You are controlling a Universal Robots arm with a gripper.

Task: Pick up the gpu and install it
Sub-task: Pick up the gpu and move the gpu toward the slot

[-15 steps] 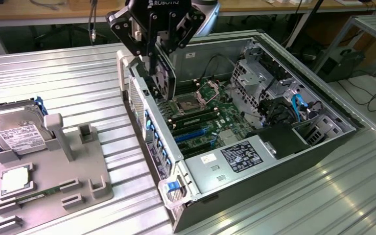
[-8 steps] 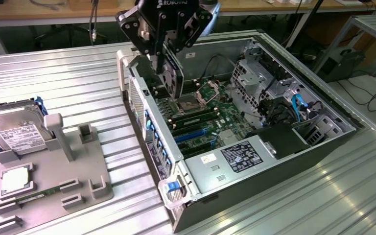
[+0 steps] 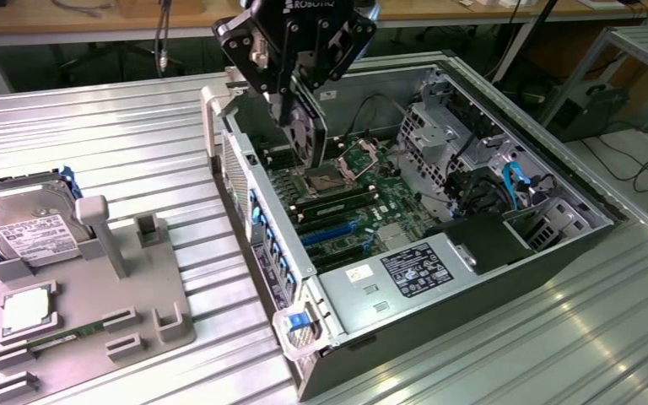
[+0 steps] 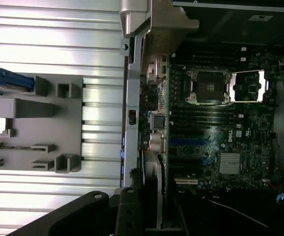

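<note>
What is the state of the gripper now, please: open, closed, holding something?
Gripper: closed on the gpu, which hangs upright over the open computer case.

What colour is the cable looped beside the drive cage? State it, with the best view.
Blue; the cable shows best in the exterior view.

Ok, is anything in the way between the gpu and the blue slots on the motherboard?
Nothing visible. The tool holds the gpu upright above the open case, over the processor socket end of the board. The blue slots lie bare, with no cable or card across them.
</note>
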